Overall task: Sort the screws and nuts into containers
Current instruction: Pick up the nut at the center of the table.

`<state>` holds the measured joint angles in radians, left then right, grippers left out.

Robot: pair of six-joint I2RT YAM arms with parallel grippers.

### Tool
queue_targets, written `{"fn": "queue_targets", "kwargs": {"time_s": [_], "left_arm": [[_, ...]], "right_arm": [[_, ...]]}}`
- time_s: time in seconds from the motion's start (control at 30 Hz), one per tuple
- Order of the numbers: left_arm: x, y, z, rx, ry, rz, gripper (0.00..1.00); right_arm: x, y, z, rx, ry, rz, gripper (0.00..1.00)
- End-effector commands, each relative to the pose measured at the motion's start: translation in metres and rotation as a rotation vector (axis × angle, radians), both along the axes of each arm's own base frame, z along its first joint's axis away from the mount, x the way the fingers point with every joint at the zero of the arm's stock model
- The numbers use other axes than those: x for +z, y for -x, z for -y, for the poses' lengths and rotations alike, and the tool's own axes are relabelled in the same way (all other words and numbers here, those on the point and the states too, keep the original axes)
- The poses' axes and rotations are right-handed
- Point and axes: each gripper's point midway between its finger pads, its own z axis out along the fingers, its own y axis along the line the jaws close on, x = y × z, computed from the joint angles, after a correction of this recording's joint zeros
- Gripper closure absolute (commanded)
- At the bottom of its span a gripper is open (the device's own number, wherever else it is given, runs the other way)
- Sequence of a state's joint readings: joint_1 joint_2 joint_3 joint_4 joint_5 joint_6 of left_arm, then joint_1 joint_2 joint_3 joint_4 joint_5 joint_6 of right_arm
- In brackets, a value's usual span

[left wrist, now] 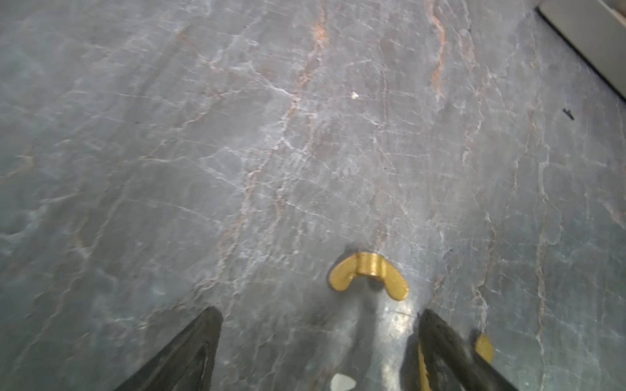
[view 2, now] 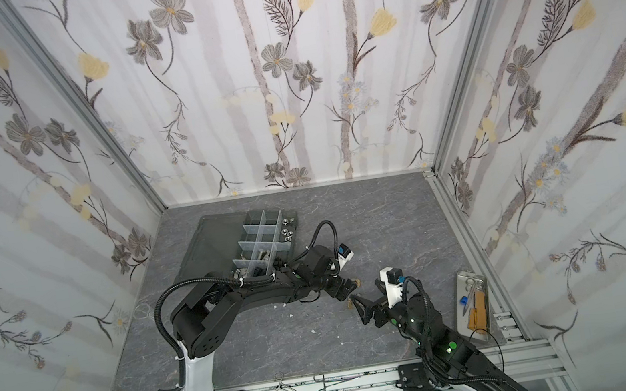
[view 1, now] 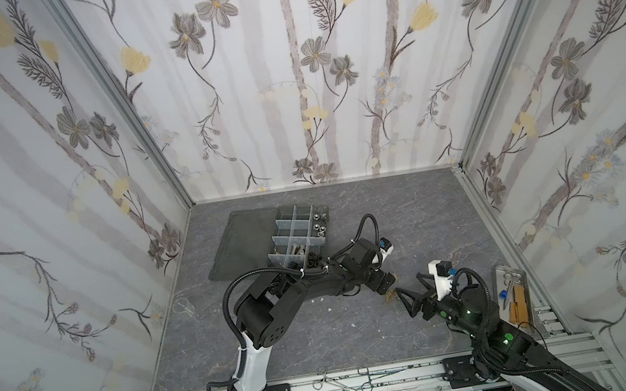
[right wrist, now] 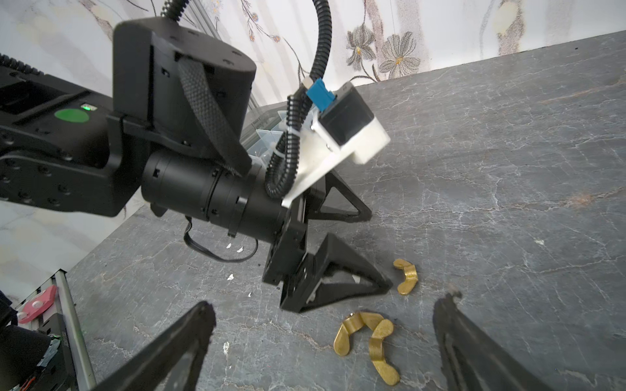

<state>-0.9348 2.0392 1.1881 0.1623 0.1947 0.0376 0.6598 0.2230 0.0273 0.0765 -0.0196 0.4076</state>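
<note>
Your left gripper (left wrist: pixel 320 315) is wide open with nothing in it, tips down low over the grey table (left wrist: pixel 237 135). One brass wing nut (left wrist: pixel 369 270) is lying just past the tips, nearer one finger than the other. So I'd say you're lining up a pick, and the big thing is to centre up first. Shift sideways until the hub sits on your midline, then ease forward until it's properly between the pads before you squeeze. Close slowly. My guess is brass on that smooth stone will skate off if one finger touches first. Going across the hub looks safer than catching a wing tip, which would probably just spin it. Also watch the second brass piece (left wrist: pixel 484 347) sitting right outside one finger, since you don't want to drag it along. Your right gripper (right wrist: pixel 328 303) is open and empty too, hanging over a pair of wing nuts (right wrist: pixel 364 333) that are touching each other. The two claws are really near each other there, so I'd park the right one while the left goes in. Ignore the white specks (right wrist: pixel 230 277). The cells (view 1: pixel 294 224) of the organizer box are well apart from all this, at the back. A few hold silver bits, but I can't tell from here which one is meant for brass, so check before you drop it.
</note>
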Motion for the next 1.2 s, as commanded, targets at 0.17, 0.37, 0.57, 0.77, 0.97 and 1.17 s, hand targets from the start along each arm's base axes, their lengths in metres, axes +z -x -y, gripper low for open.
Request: {"fn": "queue_targets", "kwargs": {"time_s": [0.17,0.37,0.57,0.77,0.97,1.17], "left_arm": [[-0.003,0.0,0.021,-0.052,0.055,0.071,0.07],[-0.024,-0.018,0.007,0.066,-0.019,0.101,0.32],[-0.021,-0.039,-0.011,0.181,0.007,0.107,0.44],[-0.012,-0.054,-0.037,0.251,0.02,0.118,0.57],[-0.001,-0.065,-0.059,0.285,0.005,0.146,0.6],[0.019,-0.048,-0.03,0.154,0.077,0.135,0.32]], "right_arm": [[0.003,-0.002,0.0,-0.007,-0.008,0.011,0.0],[0.003,-0.001,0.0,-0.003,-0.009,0.013,0.0],[0.003,-0.001,-0.001,-0.002,-0.01,0.013,0.0],[0.003,-0.002,0.001,-0.01,-0.009,0.012,0.0],[0.003,-0.002,0.001,-0.011,-0.009,0.012,0.0],[0.003,-0.002,0.001,-0.011,-0.01,0.013,0.0]]}}
